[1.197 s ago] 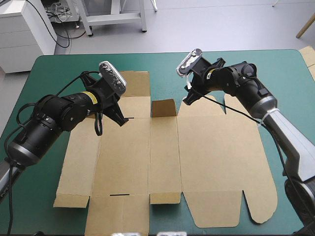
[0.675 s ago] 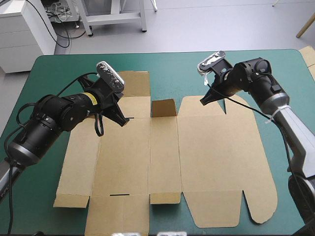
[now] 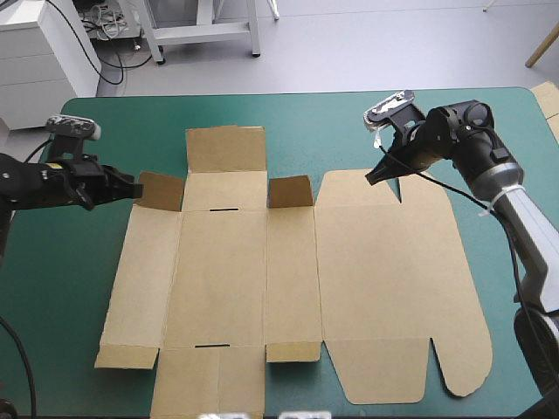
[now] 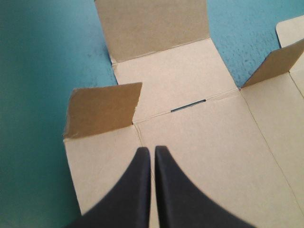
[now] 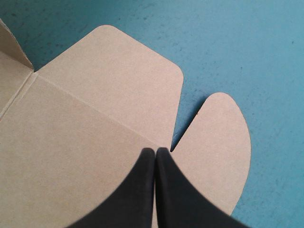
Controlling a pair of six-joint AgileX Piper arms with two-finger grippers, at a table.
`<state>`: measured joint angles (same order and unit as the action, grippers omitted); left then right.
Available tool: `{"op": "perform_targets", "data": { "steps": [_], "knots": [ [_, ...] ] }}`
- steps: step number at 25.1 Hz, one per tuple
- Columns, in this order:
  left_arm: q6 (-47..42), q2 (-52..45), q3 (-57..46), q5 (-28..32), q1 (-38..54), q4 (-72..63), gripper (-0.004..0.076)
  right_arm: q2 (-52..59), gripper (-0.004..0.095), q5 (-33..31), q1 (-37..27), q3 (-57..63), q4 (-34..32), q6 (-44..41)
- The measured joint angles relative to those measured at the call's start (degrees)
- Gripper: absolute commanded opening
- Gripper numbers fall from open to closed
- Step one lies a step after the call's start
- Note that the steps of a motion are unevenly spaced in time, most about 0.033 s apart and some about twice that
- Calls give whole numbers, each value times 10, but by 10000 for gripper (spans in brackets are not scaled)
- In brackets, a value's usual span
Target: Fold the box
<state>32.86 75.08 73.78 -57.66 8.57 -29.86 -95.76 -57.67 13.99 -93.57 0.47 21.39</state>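
Right now your box (image 3: 227, 288) lies spread open on the teal-green table (image 3: 79, 297), and nearly all of the brown board is flat. Two small flaps stand up along its far part: a corner flap (image 3: 162, 191) at the left and a middle flap (image 3: 290, 191) beside the centre strip.

Your left end effector (image 3: 131, 188) is raised well above the table at the box's far left corner, just beside the corner flap. Its black fingers are together, with only a thin slit between them and no board in it. In its wrist view the tips point across the left panel, with the corner flap just ahead and off to one side. The tips do not touch the board.

Your right end effector (image 3: 374, 177) is at the far edge of the wide right-hand panel. Its fingers are likewise pressed into one point, and the tip sits at the notch (image 5: 172, 147) between two rounded tabs. The two end effectors are well apart.
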Motion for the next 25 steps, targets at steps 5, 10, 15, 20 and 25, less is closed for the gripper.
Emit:
{"op": "perform_targets", "data": {
  "steps": [5,10,15,20,25],
  "knots": [
    [40,0,2,-80,132,-83,16,0,-20,-3,0,0,0,0],
    [49,0,3,-124,225,-104,16,1,-20,-16,0,0,-1,0],
    [47,-1,3,-130,290,-103,16,17,-20,-20,0,0,-1,0],
    [44,-2,4,-131,333,-94,228,35,-20,-23,0,0,-1,-6],
    [31,-3,4,-133,336,-94,540,41,-20,-24,0,0,-1,-11]
  ]
}}
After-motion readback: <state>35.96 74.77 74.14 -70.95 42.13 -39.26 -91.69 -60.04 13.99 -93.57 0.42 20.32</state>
